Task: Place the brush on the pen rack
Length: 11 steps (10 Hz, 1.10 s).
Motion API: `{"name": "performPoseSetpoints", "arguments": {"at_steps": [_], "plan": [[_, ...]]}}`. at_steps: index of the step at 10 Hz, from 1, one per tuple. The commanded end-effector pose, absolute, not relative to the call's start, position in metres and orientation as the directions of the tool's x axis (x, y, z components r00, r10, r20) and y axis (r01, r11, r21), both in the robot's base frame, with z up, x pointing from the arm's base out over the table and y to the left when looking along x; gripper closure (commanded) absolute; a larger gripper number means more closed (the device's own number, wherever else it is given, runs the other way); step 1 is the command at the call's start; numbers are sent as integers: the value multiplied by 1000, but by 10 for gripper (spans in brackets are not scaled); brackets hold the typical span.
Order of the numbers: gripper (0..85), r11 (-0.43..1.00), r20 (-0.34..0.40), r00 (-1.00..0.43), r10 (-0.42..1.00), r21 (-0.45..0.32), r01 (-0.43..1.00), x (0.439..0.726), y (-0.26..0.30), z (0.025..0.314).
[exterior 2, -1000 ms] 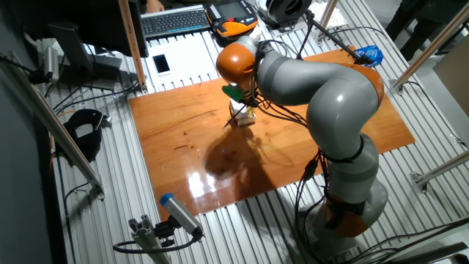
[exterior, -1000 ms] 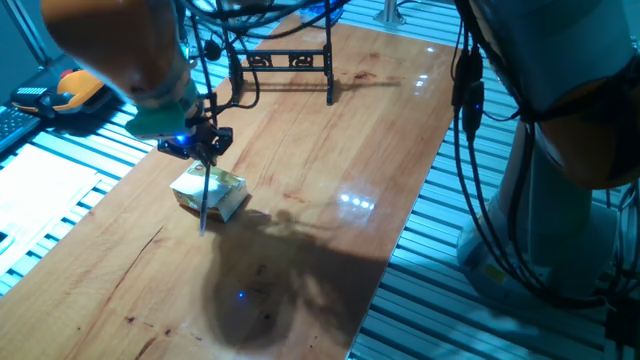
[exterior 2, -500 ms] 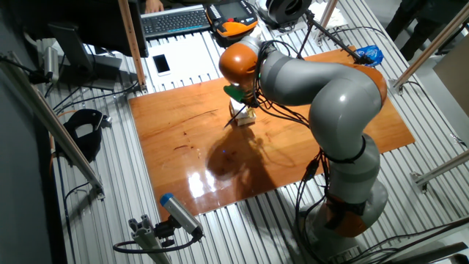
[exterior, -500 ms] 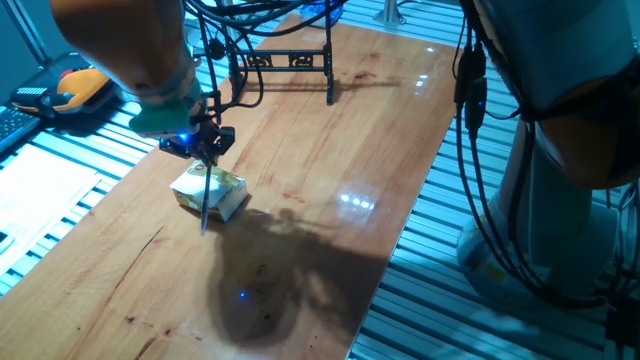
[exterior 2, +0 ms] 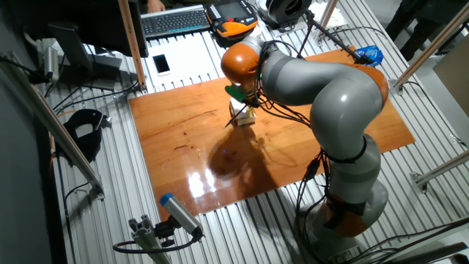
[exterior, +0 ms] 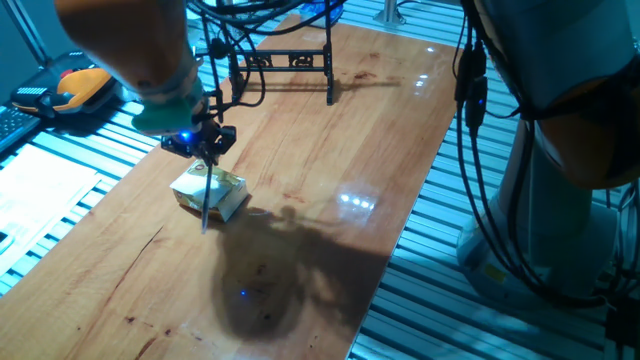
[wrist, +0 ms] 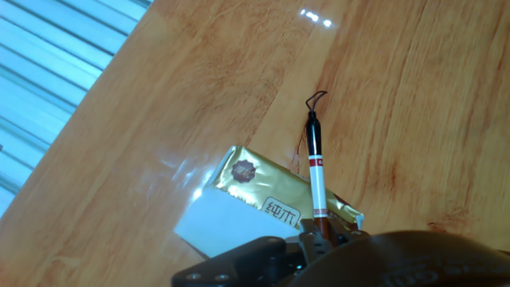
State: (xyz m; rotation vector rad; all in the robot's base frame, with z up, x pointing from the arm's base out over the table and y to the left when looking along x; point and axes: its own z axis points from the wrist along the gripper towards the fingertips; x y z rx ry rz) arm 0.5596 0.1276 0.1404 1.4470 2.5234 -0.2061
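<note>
My gripper is shut on the brush, which hangs down from the fingers in front of the yellowish box. In the hand view the brush runs away from the gripper, its pale shaft crossing the gold box and its looped end out over the wood. The black pen rack stands upright at the far end of the table, well away from the gripper. In the other fixed view the gripper hovers just above the box; the rack is hidden there.
The wooden table has metal slats on both sides. An orange handset lies off the table's left edge. Cables and the arm's base stand along the right side. A keyboard sits beyond the table.
The gripper has shifted very slightly to the right with the brush in it. The box and the rack stay where they were.
</note>
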Motion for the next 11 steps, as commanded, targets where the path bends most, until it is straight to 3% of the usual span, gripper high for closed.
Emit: {"name": "performPoseSetpoints", "arguments": {"at_steps": [1, 11], "plan": [[850, 505, -248, -489, 836, 0, 863, 560, 128, 140], [850, 462, -267, -443, 856, 7, 887, 560, 128, 140]]}}
